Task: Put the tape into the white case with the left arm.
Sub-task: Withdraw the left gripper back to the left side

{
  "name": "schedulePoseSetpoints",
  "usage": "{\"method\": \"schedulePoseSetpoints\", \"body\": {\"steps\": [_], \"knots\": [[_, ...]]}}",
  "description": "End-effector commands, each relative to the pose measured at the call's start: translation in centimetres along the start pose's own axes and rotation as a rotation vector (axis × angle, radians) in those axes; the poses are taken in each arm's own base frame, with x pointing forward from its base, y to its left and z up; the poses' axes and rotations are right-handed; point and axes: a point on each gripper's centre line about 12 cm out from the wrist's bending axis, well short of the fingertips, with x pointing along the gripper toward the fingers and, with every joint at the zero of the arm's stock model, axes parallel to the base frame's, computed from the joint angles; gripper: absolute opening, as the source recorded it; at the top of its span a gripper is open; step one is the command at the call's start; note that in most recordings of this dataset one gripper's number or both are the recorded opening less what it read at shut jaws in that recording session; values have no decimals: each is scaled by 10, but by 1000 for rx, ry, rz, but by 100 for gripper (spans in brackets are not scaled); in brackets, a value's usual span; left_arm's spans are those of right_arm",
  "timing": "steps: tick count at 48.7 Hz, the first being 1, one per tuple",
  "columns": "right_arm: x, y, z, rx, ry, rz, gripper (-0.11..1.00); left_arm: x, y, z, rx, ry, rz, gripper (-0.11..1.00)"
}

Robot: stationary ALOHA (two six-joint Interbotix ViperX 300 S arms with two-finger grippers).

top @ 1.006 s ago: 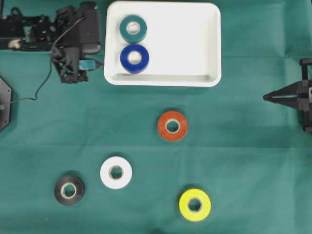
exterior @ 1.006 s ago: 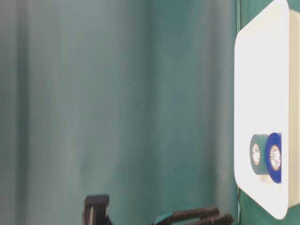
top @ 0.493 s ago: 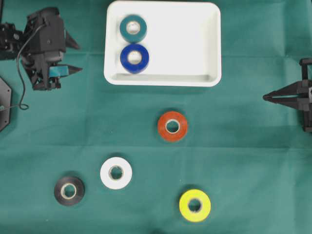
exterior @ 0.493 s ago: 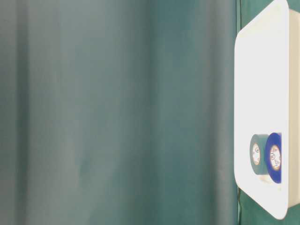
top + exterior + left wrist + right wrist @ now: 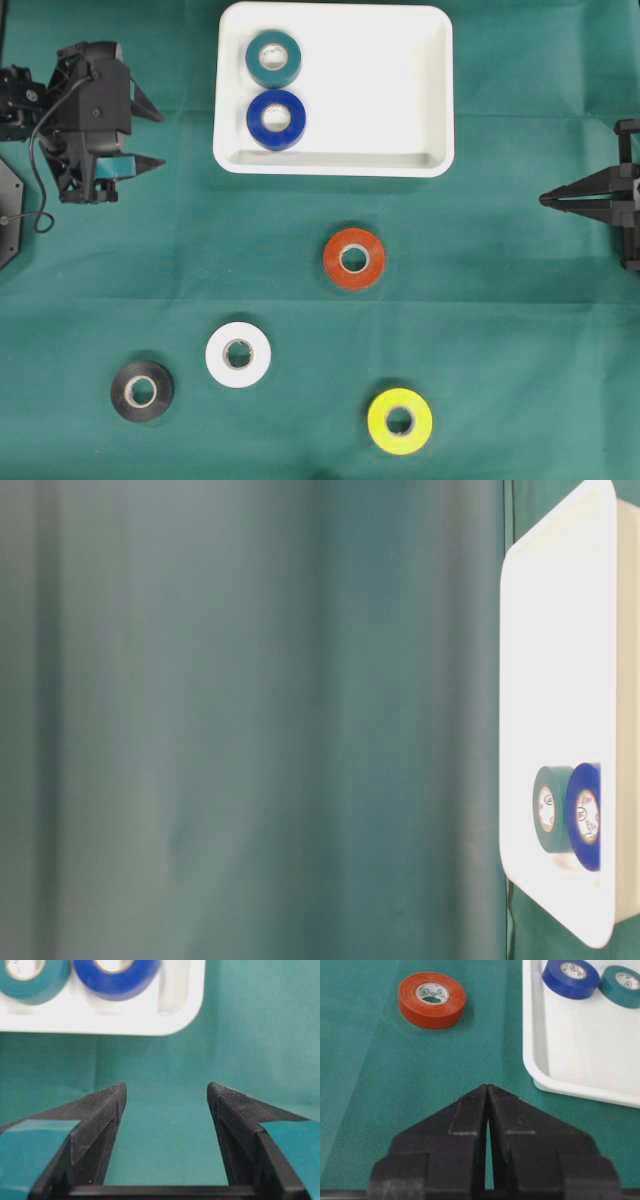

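The white case (image 5: 380,95) lies at the top middle with a teal tape (image 5: 273,58) and a blue tape (image 5: 276,120) in its left end. On the cloth lie an orange tape (image 5: 353,259), a white tape (image 5: 238,354), a black tape (image 5: 141,390) and a yellow tape (image 5: 399,421). My left gripper (image 5: 160,140) is left of the case, apart from it, open and empty. In its wrist view the left gripper (image 5: 166,1091) points at the case (image 5: 100,1020). My right gripper (image 5: 543,200) rests shut at the right edge, holding nothing.
Green cloth covers the table. A black plate (image 5: 5,210) with a thin cable sits at the left edge below the left arm. The right wrist view shows the orange tape (image 5: 432,999) and the case's corner (image 5: 580,1035) ahead of the right gripper (image 5: 487,1087).
My left arm has drawn back leftward from the case's side and dropped out of the table-level view, jaws still open. The tapes and the right arm have not moved.
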Motion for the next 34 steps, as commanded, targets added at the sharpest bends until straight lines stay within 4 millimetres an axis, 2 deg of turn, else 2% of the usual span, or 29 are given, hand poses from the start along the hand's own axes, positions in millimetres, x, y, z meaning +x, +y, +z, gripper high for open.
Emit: {"method": "schedulePoseSetpoints", "body": {"steps": [1, 11, 22, 34], "knots": [[1, 0, 6, 4, -18, -2, -10, -5, -5, 7, 15, -31, -10, 66], [1, 0, 5, 4, -17, -2, -9, -23, -23, 5, 66, -104, -48, 65], [1, 0, 6, 4, -18, -2, -9, -44, -41, -11, 56, -172, -95, 65], [1, 0, 6, 4, -17, -2, -10, -55, -51, -27, 10, -153, -141, 65]]}}
